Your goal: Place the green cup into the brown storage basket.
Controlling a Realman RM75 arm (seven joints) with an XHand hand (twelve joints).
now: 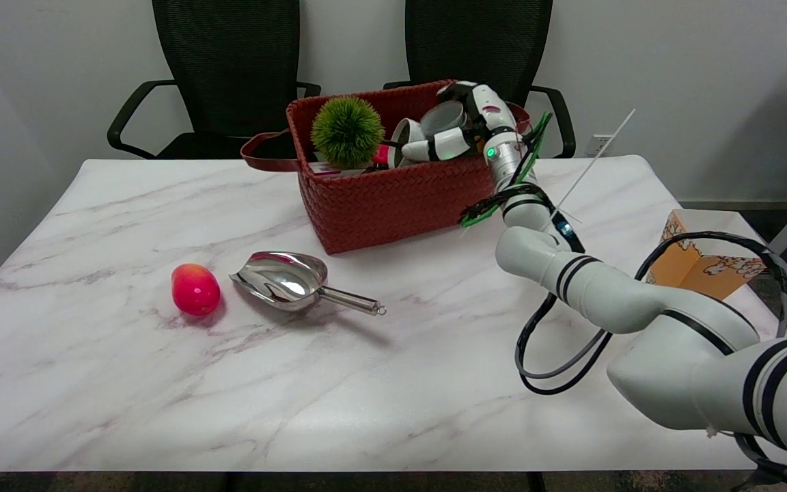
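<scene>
Your right hand (458,126) is up over the brown storage basket (393,198), reaching in from the right side. Its fingers (434,147) curl around a round cup (443,117), and the cup sits in your grip above the inside of the basket. The cup looks pale grey-green from here, and its open mouth tips toward the camera. You cannot tell if the cup touches the bottom of the basket, because the basket wall hides that part.

Inside the basket, to the left of your hand, sits a spiky green ball (347,131). Between the ball and your hand you can see a white thing (406,133) and a bit of pink, but they are too hidden to name. A dark handle (264,154) sticks out from the left end of the basket.

On the tabletop (161,383), in front of the basket, lies a shiny metal scoop (291,277) with its handle pointing right. Just to the left of the scoop is a red and pink fruit (195,289). They sit near each other but do not touch. Two black chairs (229,68) stand behind the tabletop.
</scene>
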